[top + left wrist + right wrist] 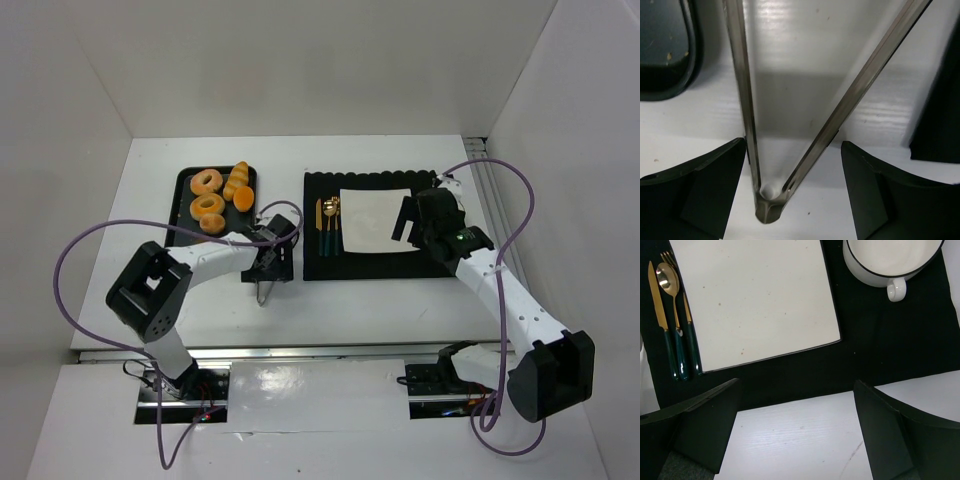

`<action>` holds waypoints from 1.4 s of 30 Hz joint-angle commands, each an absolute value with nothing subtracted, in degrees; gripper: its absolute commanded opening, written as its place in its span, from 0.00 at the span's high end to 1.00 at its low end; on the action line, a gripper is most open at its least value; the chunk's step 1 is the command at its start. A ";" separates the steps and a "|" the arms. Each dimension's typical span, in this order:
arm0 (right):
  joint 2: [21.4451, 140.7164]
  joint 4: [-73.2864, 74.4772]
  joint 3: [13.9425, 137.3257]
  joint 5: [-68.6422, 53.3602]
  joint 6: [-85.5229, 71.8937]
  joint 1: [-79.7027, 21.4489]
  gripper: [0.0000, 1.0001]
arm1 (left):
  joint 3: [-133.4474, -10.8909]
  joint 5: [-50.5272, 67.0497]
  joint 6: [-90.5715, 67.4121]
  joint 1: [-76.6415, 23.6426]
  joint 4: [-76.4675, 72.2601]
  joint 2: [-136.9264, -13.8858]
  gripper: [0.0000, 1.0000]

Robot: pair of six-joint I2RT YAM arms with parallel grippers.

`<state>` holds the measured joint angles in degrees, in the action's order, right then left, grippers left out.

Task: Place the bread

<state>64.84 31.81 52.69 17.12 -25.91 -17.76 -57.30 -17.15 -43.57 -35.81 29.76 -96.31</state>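
Observation:
Two golden-orange ring breads (206,182) (208,205) lie on a black tray (184,225) at the back left; neither wrist view shows them. My left gripper (268,263) is open and low over the white table, just right of the tray. In the left wrist view its fingers (700,195) straddle the hinge end of metal tongs (767,205) lying on the table, without closing on them. My right gripper (408,228) is open and empty over the right edge of a white square plate (755,300).
The tray also holds an elongated roll (236,180) and other orange pieces (242,198). The plate sits on a black placemat (370,265) with gold cutlery (670,315) on its left and a white cup (890,265) on its right. White walls enclose the table.

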 commanded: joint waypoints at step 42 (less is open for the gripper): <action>64.51 30.32 53.17 17.58 -27.86 -19.16 0.00 | -80.25 -16.36 -33.05 -17.68 42.72 -83.68 0.74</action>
